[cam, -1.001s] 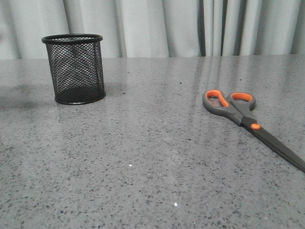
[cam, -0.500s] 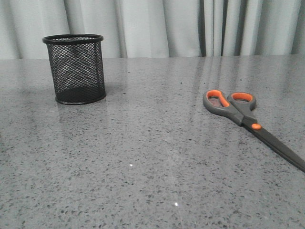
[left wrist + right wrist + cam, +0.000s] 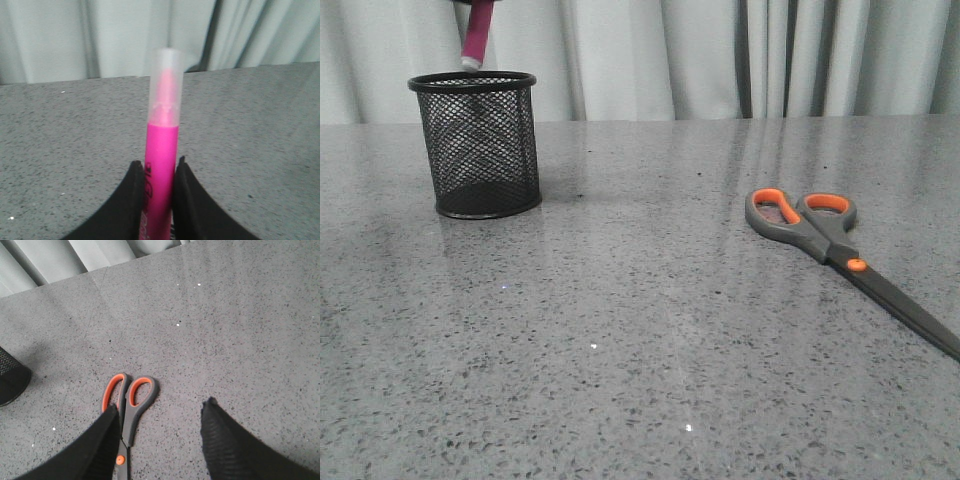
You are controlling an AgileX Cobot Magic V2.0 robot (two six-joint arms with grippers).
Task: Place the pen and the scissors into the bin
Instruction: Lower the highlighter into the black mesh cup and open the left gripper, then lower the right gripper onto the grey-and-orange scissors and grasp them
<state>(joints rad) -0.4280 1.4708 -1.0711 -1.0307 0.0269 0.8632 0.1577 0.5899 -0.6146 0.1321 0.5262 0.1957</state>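
The magenta pen (image 3: 474, 38) hangs cap-up from the top edge of the front view, its pale tip just above the rim of the black mesh bin (image 3: 478, 143) at the far left. In the left wrist view my left gripper (image 3: 159, 167) is shut on the pen (image 3: 162, 150). The gripper itself is out of the front view. The scissors (image 3: 830, 245) lie flat on the right, handles away from me. In the right wrist view my right gripper (image 3: 162, 412) is open above the table, with the scissors (image 3: 127, 407) beside one of its fingers (image 3: 100, 445).
The grey speckled table (image 3: 640, 330) runs to a pale curtain (image 3: 670, 55) at the back. A corner of the bin (image 3: 10, 380) shows at the edge of the right wrist view.
The pen has come into the front view from the top, over the bin. The bin and the scissors have not moved.
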